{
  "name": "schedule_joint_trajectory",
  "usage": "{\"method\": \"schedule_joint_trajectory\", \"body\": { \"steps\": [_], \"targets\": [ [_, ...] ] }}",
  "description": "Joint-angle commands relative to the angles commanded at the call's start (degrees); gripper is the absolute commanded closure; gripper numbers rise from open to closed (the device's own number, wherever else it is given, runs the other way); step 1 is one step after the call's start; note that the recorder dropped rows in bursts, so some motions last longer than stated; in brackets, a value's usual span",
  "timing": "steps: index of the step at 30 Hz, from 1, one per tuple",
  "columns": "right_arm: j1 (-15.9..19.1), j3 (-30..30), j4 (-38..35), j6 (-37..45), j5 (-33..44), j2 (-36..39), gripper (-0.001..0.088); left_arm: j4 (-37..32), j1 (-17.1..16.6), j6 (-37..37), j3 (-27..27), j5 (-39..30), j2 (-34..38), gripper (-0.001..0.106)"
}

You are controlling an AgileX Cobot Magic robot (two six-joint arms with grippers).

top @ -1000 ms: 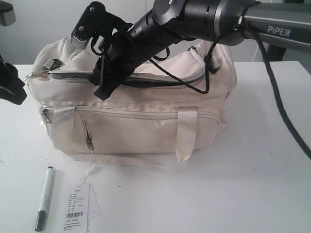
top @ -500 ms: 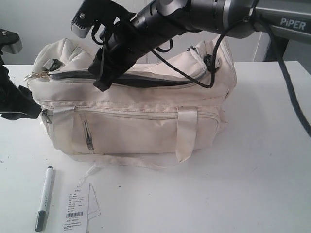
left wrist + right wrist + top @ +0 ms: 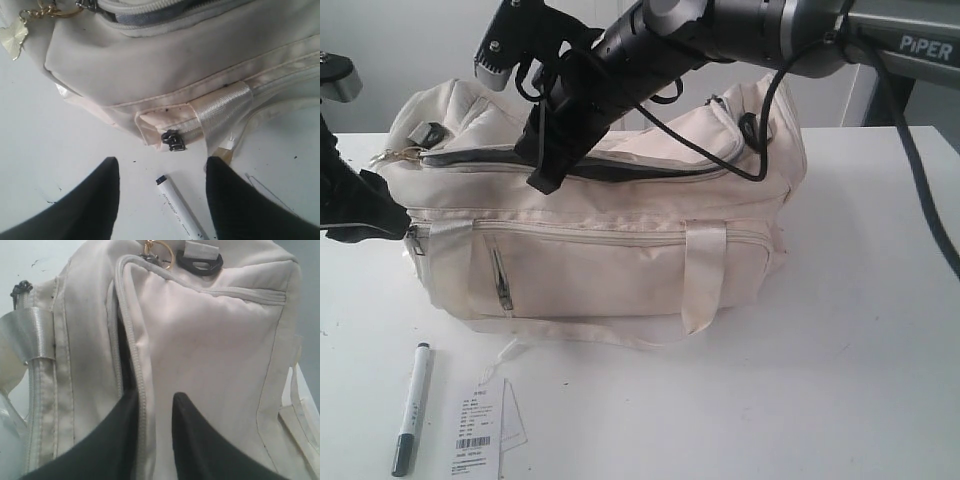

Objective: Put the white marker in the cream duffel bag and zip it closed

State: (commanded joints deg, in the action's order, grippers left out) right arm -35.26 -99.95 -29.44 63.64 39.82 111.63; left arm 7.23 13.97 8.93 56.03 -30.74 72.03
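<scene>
The cream duffel bag (image 3: 620, 260) stands mid-table with its top zip partly open and dark lining showing. My right gripper (image 3: 542, 180) reaches across its top from the right. In the right wrist view this gripper (image 3: 156, 394) is part open around the zip-edged flap of the bag (image 3: 210, 340), one finger inside the opening and one outside. The white marker (image 3: 410, 410) lies flat on the table in front of the bag's left end. My left gripper (image 3: 365, 205) hovers by that end. In the left wrist view it (image 3: 161, 160) stands open, above the marker (image 3: 177, 207) and apart from it, near the bag (image 3: 150, 65).
A white barcode paper tag (image 3: 480, 432) lies just right of the marker. A grey zip pull (image 3: 173, 141) hangs on the bag's front near the marker's end. A gold ring (image 3: 159, 250) and a black strap ring sit at the bag's end. Black cables loop off the right arm over the bag.
My left gripper has come in from the left edge and lower, toward the bag's left end. The right gripper has shifted slightly up and right along the top zip.
</scene>
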Motion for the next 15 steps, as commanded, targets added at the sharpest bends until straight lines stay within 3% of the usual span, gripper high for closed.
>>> {"method": "schedule_joint_trajectory", "body": {
  "steps": [2,6,10,15],
  "targets": [
    [0.0,0.0,1.5,0.0,0.0,0.0,0.0660,0.0,-0.1,-1.1,0.0,0.2,0.4,0.049],
    [0.0,0.0,4.4,-0.1,0.2,0.0,0.0868,0.0,-0.1,-3.5,0.0,1.8,0.7,0.049],
    [0.0,0.0,4.7,-0.4,0.4,0.0,0.0868,0.0,-0.2,-10.4,0.0,3.8,0.7,0.049],
    [0.0,0.0,4.7,-1.0,0.4,0.0,0.0868,0.0,-0.2,-29.2,0.0,5.4,0.7,0.048]
  ]
}}
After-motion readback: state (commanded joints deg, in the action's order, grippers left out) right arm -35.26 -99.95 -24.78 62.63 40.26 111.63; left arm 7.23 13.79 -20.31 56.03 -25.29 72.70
